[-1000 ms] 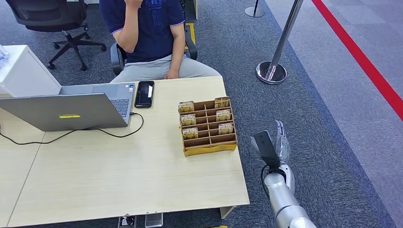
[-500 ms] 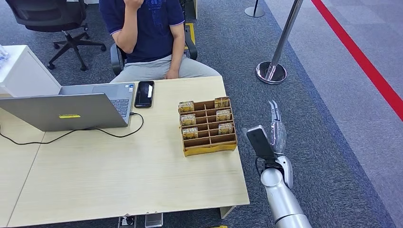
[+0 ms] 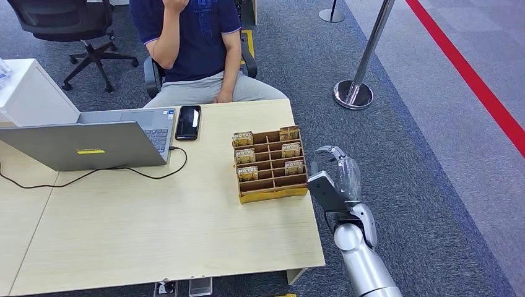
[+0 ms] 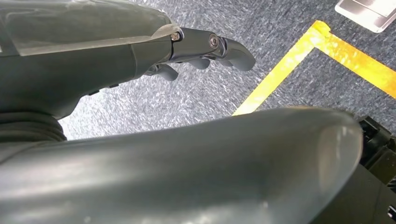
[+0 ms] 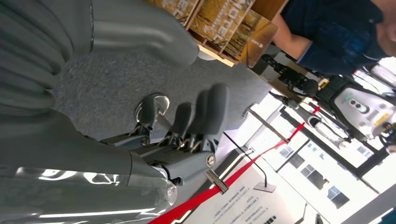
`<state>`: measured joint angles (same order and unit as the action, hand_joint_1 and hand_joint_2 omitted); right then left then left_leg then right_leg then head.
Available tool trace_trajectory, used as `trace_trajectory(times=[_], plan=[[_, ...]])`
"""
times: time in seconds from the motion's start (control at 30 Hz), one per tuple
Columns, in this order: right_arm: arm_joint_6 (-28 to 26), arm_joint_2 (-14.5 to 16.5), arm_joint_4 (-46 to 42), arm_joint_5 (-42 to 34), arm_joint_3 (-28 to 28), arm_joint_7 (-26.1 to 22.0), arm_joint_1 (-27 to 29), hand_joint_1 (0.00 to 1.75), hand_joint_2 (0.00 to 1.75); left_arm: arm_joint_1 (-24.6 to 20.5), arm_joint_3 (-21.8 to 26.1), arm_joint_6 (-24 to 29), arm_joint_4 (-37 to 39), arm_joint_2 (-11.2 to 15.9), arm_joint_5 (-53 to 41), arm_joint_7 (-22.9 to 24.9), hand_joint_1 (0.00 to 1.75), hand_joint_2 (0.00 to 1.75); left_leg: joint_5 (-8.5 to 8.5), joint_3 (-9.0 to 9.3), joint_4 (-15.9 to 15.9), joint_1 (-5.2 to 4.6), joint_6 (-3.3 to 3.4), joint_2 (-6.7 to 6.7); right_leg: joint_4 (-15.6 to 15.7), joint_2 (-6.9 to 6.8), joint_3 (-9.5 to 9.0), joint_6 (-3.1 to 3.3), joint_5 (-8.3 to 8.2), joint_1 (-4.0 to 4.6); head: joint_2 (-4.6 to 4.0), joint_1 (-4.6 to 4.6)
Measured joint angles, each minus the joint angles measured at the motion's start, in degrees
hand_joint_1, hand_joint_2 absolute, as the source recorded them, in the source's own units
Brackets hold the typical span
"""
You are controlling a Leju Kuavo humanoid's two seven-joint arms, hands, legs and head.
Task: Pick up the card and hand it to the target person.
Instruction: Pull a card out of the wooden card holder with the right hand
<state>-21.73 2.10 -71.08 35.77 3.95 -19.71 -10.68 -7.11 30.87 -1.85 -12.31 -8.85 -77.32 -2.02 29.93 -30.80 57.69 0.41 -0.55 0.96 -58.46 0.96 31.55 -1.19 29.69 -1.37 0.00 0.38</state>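
Note:
Several cards printed MOTEL (image 3: pixel 245 156) stand upright in a slotted wooden box (image 3: pixel 272 193) near the table's right edge; they also appear in the right wrist view (image 5: pixel 219 21). My right hand (image 3: pixel 336 174) is raised just off that edge, beside the box, its fingers apart and bent toward the box, holding nothing and not touching it. The same hand (image 5: pixel 187 126) has its thumb spread from its dark fingers. My left hand (image 4: pixel 154 56) hangs over grey carpet with nothing in it. A person in a dark blue shirt (image 3: pixel 192 43) sits at the table's far side.
An open laptop (image 3: pixel 93 145) with a black cable and a black phone (image 3: pixel 188 122) lie on the wooden table (image 3: pixel 155 229). A chrome stanchion (image 3: pixel 353 93) stands on the carpet at the right. A white cabinet (image 3: pixel 31 93) is at the left.
My right hand has risen and moved left toward the card box. Its fingers, straight before, now bend toward the box. The person and the table's things are unchanged.

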Motion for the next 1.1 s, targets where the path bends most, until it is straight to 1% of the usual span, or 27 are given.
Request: trace_trajectory(times=[0.1,0.2,0.33,0.4,0.47,0.5,0.53,0.57,0.63,0.77,0.93,1.03,1.1], plan=[[-1.0,-0.3,0.0,3.6,1.3,1.9,0.0,0.38,1.75,0.0,0.0,-0.1,0.0,0.0,0.0,-0.1,0.0,0.0,0.0,0.0,0.0,0.0,0.0,0.0,0.0,0.0,0.0,0.0,0.0,0.0,0.0,0.02],[-2.3,-0.6,0.0,6.8,2.6,3.5,-0.2,0.48,1.75,0.1,0.0,-0.1,0.0,0.0,0.1,-0.1,0.0,0.0,0.0,0.0,0.0,0.0,0.0,0.0,0.0,0.0,0.0,0.0,0.0,0.0,0.0,0.01],[-3.6,-0.8,0.0,10.4,3.9,5.6,-0.7,0.76,1.75,0.1,0.0,-0.2,0.0,0.0,0.2,-0.1,0.0,0.0,0.0,0.0,0.0,0.0,0.0,0.0,0.0,0.0,0.0,0.0,0.0,0.0,0.0,-0.02],[-3.7,-0.8,0.0,11.4,4.3,6.2,-1.0,1.0,1.75,0.1,0.0,-0.2,0.0,0.0,0.2,-0.1,0.0,0.0,0.0,0.0,0.0,0.0,0.0,0.0,0.0,0.0,-0.01,0.0,0.0,0.0,0.0,-0.02],[-3.7,-0.8,0.0,12.0,4.6,6.6,-1.3,1.37,1.75,0.1,0.0,-0.3,0.0,0.0,0.2,0.0,0.0,0.0,0.0,0.0,0.0,0.0,0.0,0.0,0.0,0.0,-0.01,0.0,0.0,0.0,0.0,-0.01],[-3.7,-0.9,0.0,12.2,4.8,6.7,-1.4,1.47,1.75,0.1,0.0,-0.3,0.0,0.0,0.2,0.0,0.0,0.0,0.0,0.0,0.0,0.0,0.0,0.0,0.0,0.0,-0.01,0.0,0.0,0.0,0.0,0.0],[-3.7,-0.9,0.0,12.3,4.9,6.7,-1.5,1.52,1.75,0.1,0.0,-0.3,0.0,0.0,0.2,0.0,0.0,0.0,0.0,0.0,0.0,0.0,0.0,0.0,0.0,0.0,-0.01,0.0,0.0,0.0,0.0,0.01],[-3.7,-0.9,0.0,12.4,5.0,6.8,-1.6,1.54,1.75,0.1,0.0,-0.3,0.0,0.0,0.2,0.0,0.0,0.0,0.0,0.0,0.0,0.0,0.0,0.0,0.0,0.0,-0.01,0.0,0.0,0.0,0.0,0.02],[-3.6,-0.9,0.0,12.8,5.2,6.8,-1.8,1.51,1.75,0.1,0.0,-0.3,0.0,0.0,0.2,0.0,0.0,0.0,0.0,-0.01,0.0,0.0,0.0,0.0,0.0,0.0,-0.01,0.0,0.0,0.0,0.0,0.01],[-3.4,-0.9,0.2,13.3,5.6,6.8,-2.4,1.41,1.75,0.1,0.0,-0.3,0.0,0.0,0.2,0.0,0.0,0.0,0.0,-0.01,0.0,0.0,0.0,0.0,0.0,0.0,0.0,0.0,0.0,0.0,0.0,-0.01],[-3.4,-1.0,0.7,15.2,6.6,6.7,-3.3,1.35,1.75,0.1,0.0,-0.3,0.0,0.0,0.2,0.0,0.0,0.0,0.0,0.0,0.0,0.0,0.0,0.0,0.0,0.0,-0.01,0.0,0.0,0.0,0.0,-0.02],[-3.5,-1.1,1.3,18.3,7.5,7.3,-4.1,1.23,1.75,0.1,0.0,-0.4,0.0,0.0,0.2,0.0,0.0,0.0,0.0,0.0,0.0,0.0,0.0,0.0,0.0,0.0,-0.01,0.0,0.0,0.0,0.0,-0.01],[-3.6,-1.2,1.9,20.7,8.2,8.0,-4.7,1.09,1.75,0.1,0.0,-0.5,0.0,0.1,0.1,0.0,0.0,0.0,-0.01,0.0,0.0,0.0,0.0,0.0,0.0,0.0,0.0,0.0,0.0,0.0,0.0,0.0]])
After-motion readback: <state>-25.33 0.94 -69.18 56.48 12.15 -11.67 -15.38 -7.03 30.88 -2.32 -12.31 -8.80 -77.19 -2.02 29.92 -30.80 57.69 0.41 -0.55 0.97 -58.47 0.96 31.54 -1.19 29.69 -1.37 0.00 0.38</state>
